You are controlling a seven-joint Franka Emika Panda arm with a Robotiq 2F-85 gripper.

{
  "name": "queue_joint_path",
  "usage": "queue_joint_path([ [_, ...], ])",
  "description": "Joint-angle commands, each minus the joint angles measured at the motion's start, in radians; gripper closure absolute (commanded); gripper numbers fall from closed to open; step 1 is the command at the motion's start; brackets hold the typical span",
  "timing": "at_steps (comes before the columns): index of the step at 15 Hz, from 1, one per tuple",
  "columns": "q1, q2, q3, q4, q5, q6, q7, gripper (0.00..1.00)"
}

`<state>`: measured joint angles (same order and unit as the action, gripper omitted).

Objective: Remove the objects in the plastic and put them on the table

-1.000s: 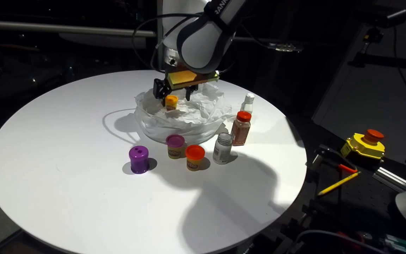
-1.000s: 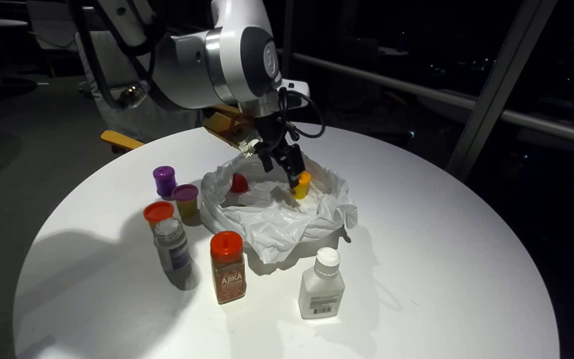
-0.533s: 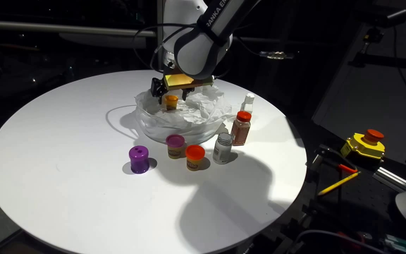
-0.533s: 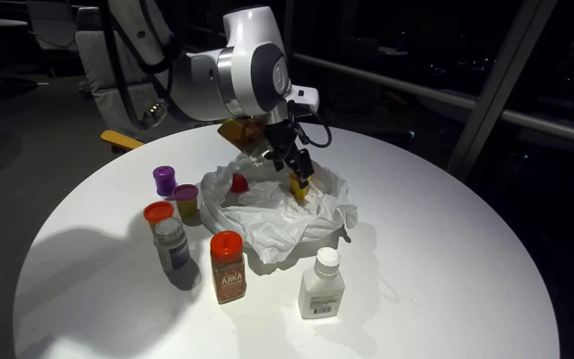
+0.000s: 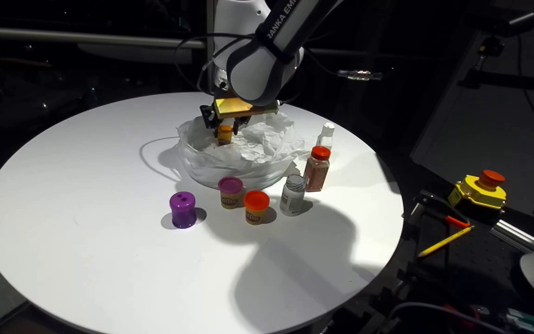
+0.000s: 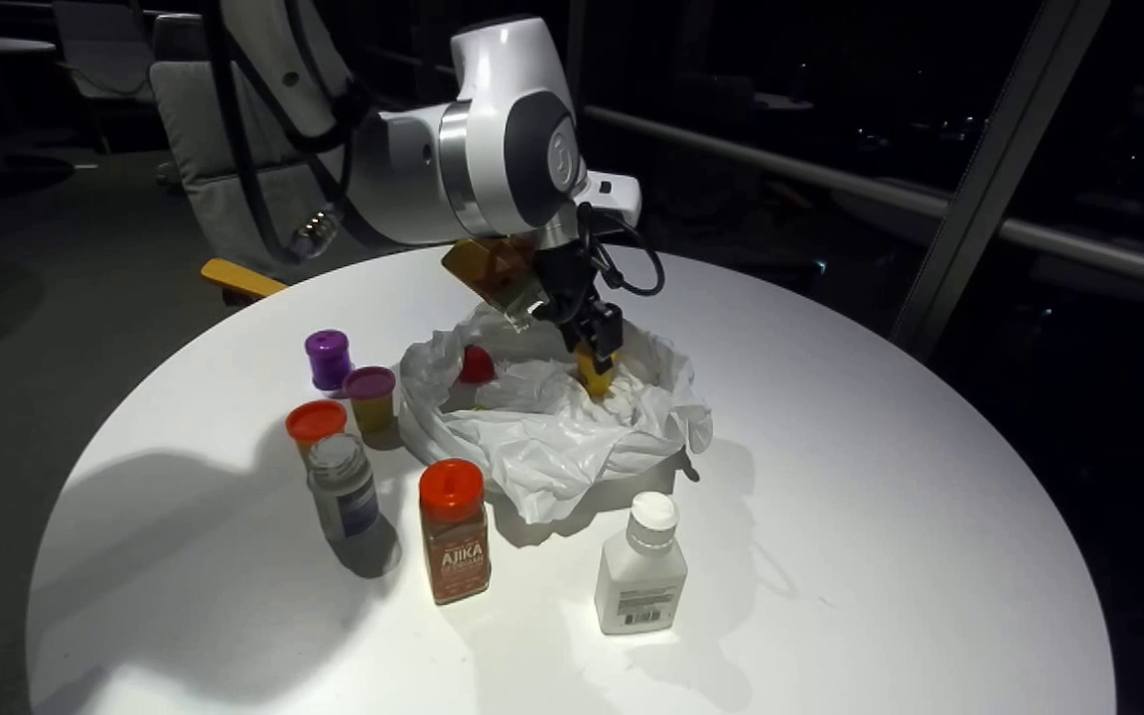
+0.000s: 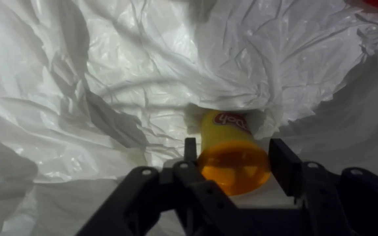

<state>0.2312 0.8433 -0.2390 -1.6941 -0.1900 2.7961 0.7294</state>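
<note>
The white plastic [image 5: 244, 174] lies crumpled in a bowl shape on the round white table [image 5: 86, 260]. Inside it stands a yellow tub [image 7: 223, 132] with an orange lid, slightly tilted in the wrist view. My gripper [image 7: 233, 155] reaches down into the plastic, its pads against both sides of the lid. The tub [image 5: 225, 136] still rests within the plastic in both exterior views, the jaws around its top. A red object [image 6: 476, 364] sits in the plastic too, apart from the gripper; its lower part is hidden by folds.
Beside the plastic stand a purple shaker [image 5: 183, 211], a purple-lidded tub [image 5: 230, 192], a red-orange-lidded tub [image 5: 256, 208], a grey-capped bottle [image 5: 293, 197], a red-capped jar [image 6: 455, 536] and a white bottle [image 6: 641, 576].
My gripper has come down into the plastic over the yellow tub, and its jaws have drawn together onto the lid. The things on the table have not moved.
</note>
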Motion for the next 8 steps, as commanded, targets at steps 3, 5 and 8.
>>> queue_joint_path([
  [3, 0.052, 0.026, -0.07, 0.031, 0.02, 0.01, 0.016, 0.72],
  [5, 0.089, 0.003, -0.107, 0.003, 0.007, 0.015, 0.037, 0.72],
  [8, 0.201, -0.075, -0.202, -0.081, -0.035, 0.002, 0.09, 0.72],
])
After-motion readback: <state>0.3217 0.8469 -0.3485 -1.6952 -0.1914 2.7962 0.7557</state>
